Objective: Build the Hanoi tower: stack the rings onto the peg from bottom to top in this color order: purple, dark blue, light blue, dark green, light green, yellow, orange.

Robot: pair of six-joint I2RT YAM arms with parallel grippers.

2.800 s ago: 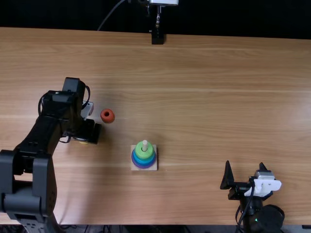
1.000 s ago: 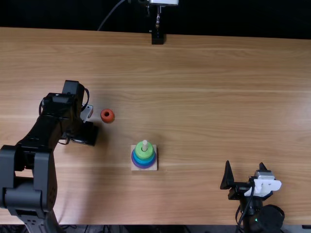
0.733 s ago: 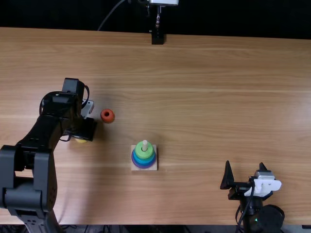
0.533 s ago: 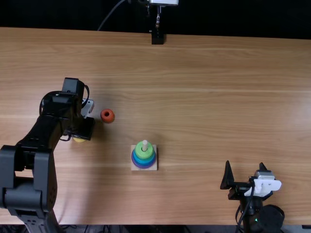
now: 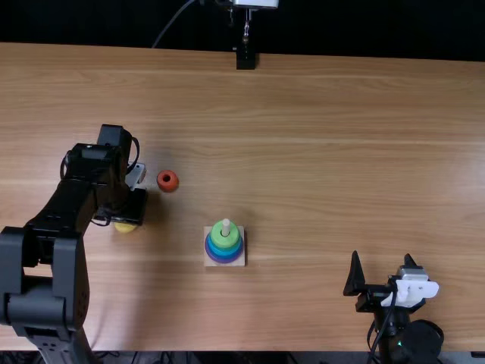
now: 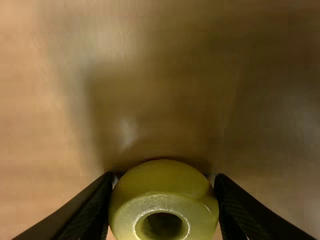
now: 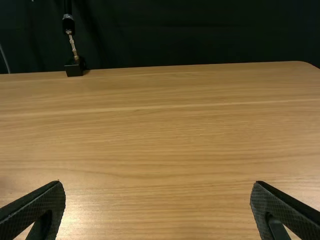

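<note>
At the left of the top view, my left gripper is low near the table, with the yellow ring partly showing under it. In the left wrist view my left gripper is shut on the yellow ring, one finger against each side, hole visible. The orange ring lies on the table nearby. On the square wooden base, a purple ring, blue rings and a light green ring surround the peg, whose tip stands out on top. My right gripper is open, also in the right wrist view.
A black stand is at the table's far edge. The wooden table stretches between the ring stack and the right arm. The ring stack stands to the right of the left arm.
The left gripper has shifted slightly over the same spot. The yellow ring, hidden a second ago, shows again and now lies a little nearer the table's near edge. The right arm has stayed still.
</note>
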